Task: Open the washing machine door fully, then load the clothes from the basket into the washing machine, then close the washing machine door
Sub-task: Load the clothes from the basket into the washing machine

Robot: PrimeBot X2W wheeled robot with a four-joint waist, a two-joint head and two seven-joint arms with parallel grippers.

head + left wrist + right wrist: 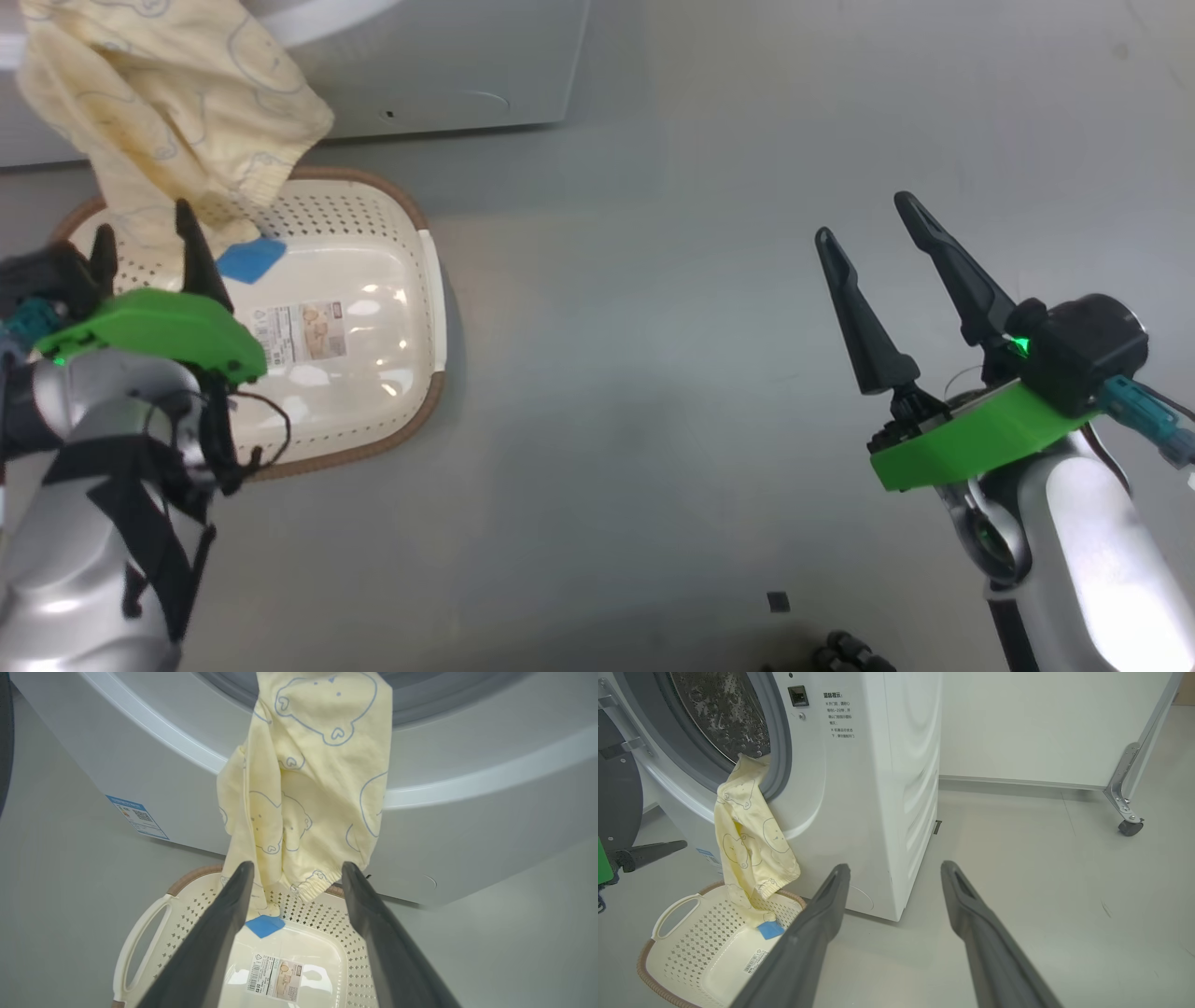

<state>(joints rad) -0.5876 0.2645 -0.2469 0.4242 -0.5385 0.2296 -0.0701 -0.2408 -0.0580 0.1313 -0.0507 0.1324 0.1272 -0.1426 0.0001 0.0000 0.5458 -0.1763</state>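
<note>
The pale yellow clothes (747,844) hang out of the washing machine (878,788) over its grey gasket. Their lower end, beside a blue patch (265,925), dangles into the cream basket (691,942) on the floor below. The washing machine door (616,788) stands open at the left, dark and partly cut off. My left gripper (297,865) is open over the basket, its fingers either side of the clothes' (303,788) hem without gripping them. My right gripper (865,219) is open and empty over bare floor, well right of the basket (425,308). In the head view the left gripper (149,247) sits at the basket's near-left side, under the clothes (168,121).
A blue label sticker (138,816) marks the machine's lower front. A metal frame leg with a caster wheel (1129,826) stands at the far right by a white wall. A small dark object (778,602) lies on the grey floor near me.
</note>
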